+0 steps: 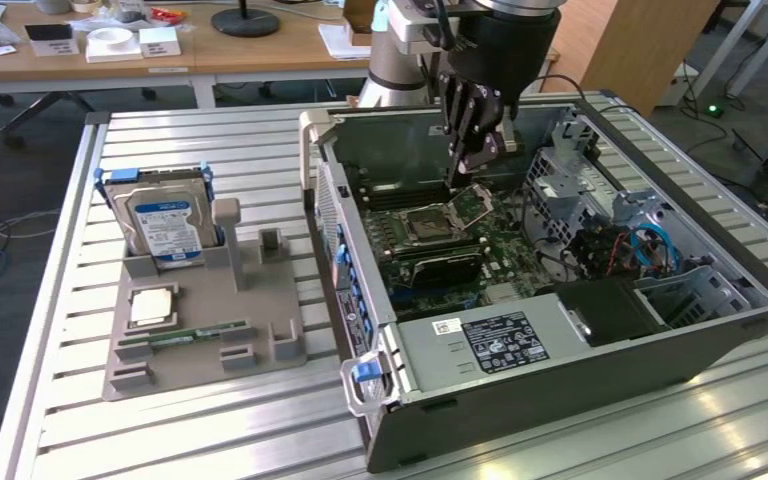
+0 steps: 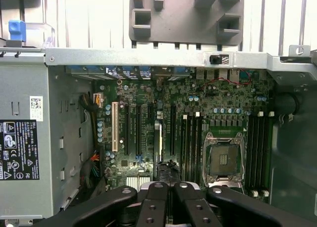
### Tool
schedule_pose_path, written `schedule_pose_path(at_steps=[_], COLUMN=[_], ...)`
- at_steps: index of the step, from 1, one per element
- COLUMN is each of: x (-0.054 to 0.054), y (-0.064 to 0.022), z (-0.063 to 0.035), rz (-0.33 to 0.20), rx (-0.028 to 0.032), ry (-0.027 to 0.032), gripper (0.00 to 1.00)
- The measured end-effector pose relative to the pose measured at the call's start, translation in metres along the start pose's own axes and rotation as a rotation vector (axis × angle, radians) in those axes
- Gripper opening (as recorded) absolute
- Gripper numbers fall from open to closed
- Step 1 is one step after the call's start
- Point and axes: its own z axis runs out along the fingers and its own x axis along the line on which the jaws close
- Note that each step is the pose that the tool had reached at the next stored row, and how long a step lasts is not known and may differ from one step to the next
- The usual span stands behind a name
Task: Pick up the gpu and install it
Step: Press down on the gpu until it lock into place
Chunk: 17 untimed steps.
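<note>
The arm is lowered steeply from above into the open black and grey computer case [image 1: 531, 385], with the wrist pointing down at the green motherboard [image 1: 498, 262]. The black gripper [image 1: 463, 183] is held high above the board, beside the one open metal processor socket [image 1: 427, 222]. In the wrist view the gripper [image 2: 167, 185] is seen with its jaws brought together, the dark fingers [image 2: 154, 199] lying side by side.

The board's dark expansion slots are seen as narrow strips beyond the fingertips. Nothing is clamped by the fingers. One white slot [image 2: 115, 127] is seen beside the black ones, and the socket [image 2: 223, 158] lies to the other side.

One grey labelled power supply box [image 1: 491, 342] fills the case's near corner. The case stands on the slatted aluminium tabletop [image 1: 224, 440], towards the exterior view's right edge.

Near the exterior view's left edge of the tabletop, one grey plastic holder tray [image 1: 184, 372] is placed well apart from the gripper. On it are counted:

- one silver hard drive with a blue label [image 1: 168, 222], standing upright
- one square silver processor chip [image 1: 152, 306]
- one narrow green RAM stick [image 1: 197, 333]
</note>
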Motion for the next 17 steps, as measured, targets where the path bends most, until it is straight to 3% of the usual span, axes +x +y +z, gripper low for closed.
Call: schedule_pose_path(at_steps=[9, 17], x=[0.000, 0.000], y=[0.0000, 0.0002], z=[0.0007, 0.0145], rz=[0.000, 0.000], rx=[0.0001, 0.0001], ry=[-0.0001, -0.0001], gripper=[0.11, 0.11])
